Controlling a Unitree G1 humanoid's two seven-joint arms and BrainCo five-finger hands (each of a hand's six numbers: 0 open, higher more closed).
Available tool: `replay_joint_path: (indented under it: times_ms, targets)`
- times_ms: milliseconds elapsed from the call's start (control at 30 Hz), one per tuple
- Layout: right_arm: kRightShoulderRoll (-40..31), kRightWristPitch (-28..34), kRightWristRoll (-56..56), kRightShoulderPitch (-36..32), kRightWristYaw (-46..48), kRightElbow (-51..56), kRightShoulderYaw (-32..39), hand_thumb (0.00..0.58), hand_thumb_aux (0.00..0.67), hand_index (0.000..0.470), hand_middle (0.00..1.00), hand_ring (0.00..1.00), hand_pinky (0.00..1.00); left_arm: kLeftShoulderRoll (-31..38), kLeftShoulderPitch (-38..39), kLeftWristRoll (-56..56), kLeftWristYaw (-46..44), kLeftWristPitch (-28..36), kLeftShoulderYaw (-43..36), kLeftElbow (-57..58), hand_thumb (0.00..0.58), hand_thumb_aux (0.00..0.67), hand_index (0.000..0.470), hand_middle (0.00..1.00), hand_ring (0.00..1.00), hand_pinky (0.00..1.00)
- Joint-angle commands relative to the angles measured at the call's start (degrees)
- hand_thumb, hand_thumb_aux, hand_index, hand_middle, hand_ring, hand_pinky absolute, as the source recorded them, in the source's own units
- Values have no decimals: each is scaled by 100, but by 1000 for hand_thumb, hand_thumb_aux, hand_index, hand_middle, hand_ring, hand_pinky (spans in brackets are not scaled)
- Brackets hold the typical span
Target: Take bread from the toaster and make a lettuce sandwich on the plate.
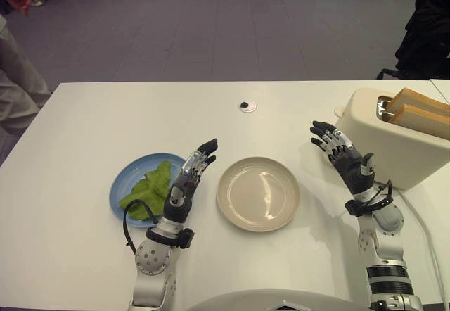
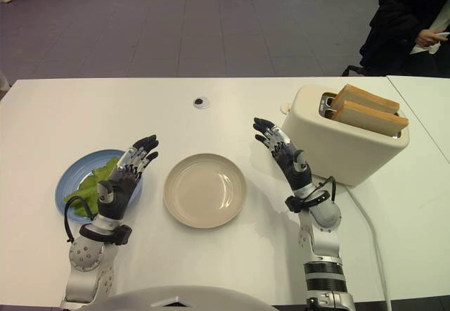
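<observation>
On the white tabletop [image 1: 84, 128], at centre: beige plate [image 1: 258, 193]. Just left of it: blue plate [image 1: 121, 177] with lettuce [image 1: 151, 184] lying on it, near-right part of both covered by left hand [image 1: 179, 195]. Left hand raised over blue plate's right edge, fingers spread and nearly straight, holding nothing. Far right: toaster [image 2: 344, 146], cut off at frame edge in left eye view. Two slices of bread [image 2: 369, 108] standing in its slots, lower parts hidden inside. Right hand [image 2: 288, 160] between beige plate and toaster, fingers extended, holding nothing; contact with toaster wall: cannot tell. Toward far edge: small dark-centred disc [image 1: 247, 105], too small to identify.
</observation>
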Motion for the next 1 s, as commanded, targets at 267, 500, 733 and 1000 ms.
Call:
replay_joint_path:
  times_ms: [267,500,733,1000]
  targets:
    - [19,141,517,140,519,-448,19,0,0,0,0,0,0,-17,67,-141,-141,-16,-32,-122,0,0,0,0,0,0]
    - [2,165,466,203,607,-502,65,0,0,0,0,0,0,-16,67,-91,-162,-62,-1,-82,0,0,0,0,0,0]
    - [-61,205,604,376,1031,-683,200,0,0,0,0,0,0,-6,54,-8,-169,-82,-9,-38,0,0,0,0,0,0]
    - [-50,171,525,403,1105,-647,221,0,0,0,0,0,0,-23,58,124,-144,-97,-24,-12,0,0,0,0,0,0]
